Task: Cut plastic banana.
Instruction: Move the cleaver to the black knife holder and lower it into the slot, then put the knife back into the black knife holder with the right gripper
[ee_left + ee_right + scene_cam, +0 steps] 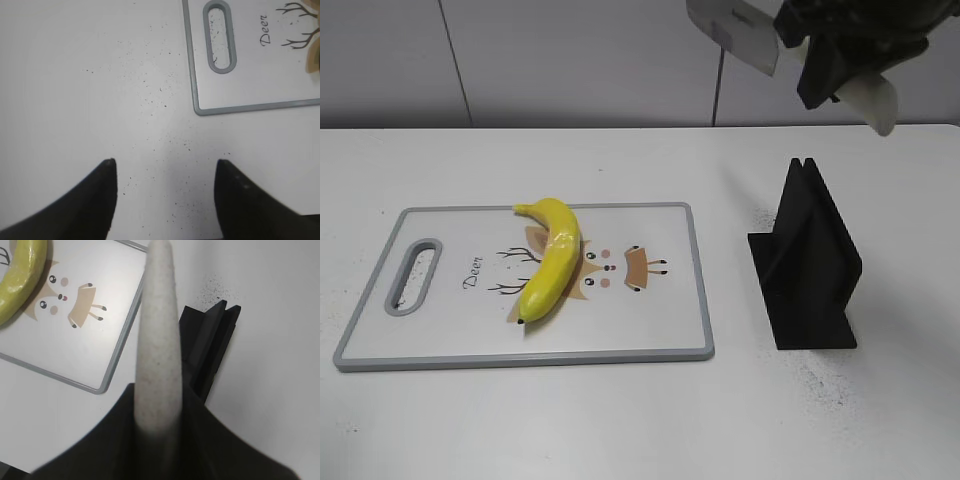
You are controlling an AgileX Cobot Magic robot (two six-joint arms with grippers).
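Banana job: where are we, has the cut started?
Done: the knife is out of the black holder and clamped in the right end effector, raised above the holder. In hand: carrying it toward the board. Left: the cut itself; the banana lies whole on the board. The left end effector is open over bare table beside the board's handle end.

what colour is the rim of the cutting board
Grey, framing the white cutting board; the exterior view shows it best.
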